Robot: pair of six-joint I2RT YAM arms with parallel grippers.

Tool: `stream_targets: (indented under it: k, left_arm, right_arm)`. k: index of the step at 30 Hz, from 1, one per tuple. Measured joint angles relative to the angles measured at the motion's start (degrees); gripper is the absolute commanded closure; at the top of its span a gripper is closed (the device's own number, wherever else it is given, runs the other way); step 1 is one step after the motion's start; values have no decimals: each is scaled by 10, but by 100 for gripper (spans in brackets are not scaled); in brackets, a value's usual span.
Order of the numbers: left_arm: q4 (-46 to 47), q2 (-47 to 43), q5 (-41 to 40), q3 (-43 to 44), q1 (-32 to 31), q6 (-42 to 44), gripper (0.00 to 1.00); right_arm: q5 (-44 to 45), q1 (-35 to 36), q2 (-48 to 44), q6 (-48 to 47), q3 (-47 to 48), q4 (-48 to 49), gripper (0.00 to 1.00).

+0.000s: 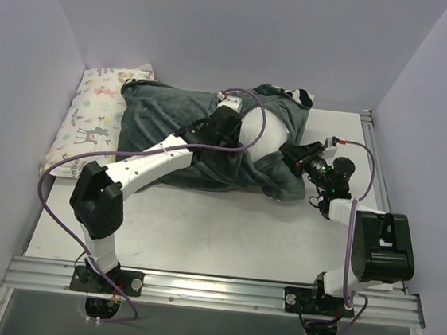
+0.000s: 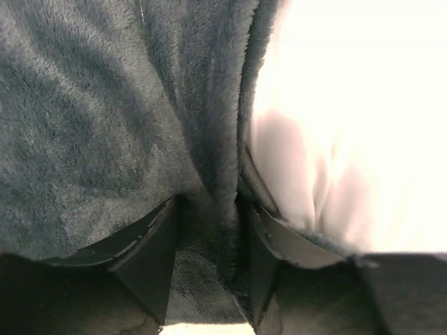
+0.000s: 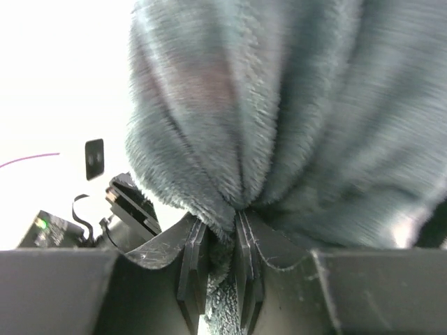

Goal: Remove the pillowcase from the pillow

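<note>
Grey-side-out pillowcase point(image 1: 173, 118) lies rumpled, one fold pinched in the right pincer point(image 3: 220, 223); the white pillow point(image 1: 268, 136) bulges bare beside the left pincer point(image 2: 209, 209).

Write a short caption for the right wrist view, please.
Right claw pinching a gathered fold of the grey pillowcase.

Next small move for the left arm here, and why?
Probably shift the left pincer sideways onto the plump white pillow and close: its jaws stand apart around a fold of the fuzzy slate-grey pillowcase, while the right pincer pinches that cover.
</note>
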Motion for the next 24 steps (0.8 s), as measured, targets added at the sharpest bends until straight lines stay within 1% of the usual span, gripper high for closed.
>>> stream_targets:
  k: [1,2,5,6,9,12,17,21,24]
  left_arm:
    - [-12,-1,0,9,0,4,45]
    - [-22,-2,0,17,-1,8,40]
    - [-49,-5,4,42,-4,18,33]
    - [-54,-8,8,49,-7,21,27]
    - [-66,-16,25,66,-21,31,20]
    - [-75,-21,39,91,-45,35,16]
    - [-84,-19,52,162,-83,44,16]
    - [-84,14,57,248,-97,46,16]
    - [-84,52,59,290,-97,46,16]
  right_arm:
    - [-3,2,-5,-7,3,-1,83]
    - [-5,4,-8,-13,7,-2,83]
    - [-11,8,-10,-24,13,-5,84]
    - [-12,9,-10,-28,14,-6,84]
    - [-16,13,-10,-34,15,-9,85]
    - [-19,18,-10,-43,15,-13,86]
    - [-21,20,-10,-56,15,-19,88]
    - [-21,20,-10,-64,15,-28,89]
    - [-21,20,-10,-70,15,-33,90]
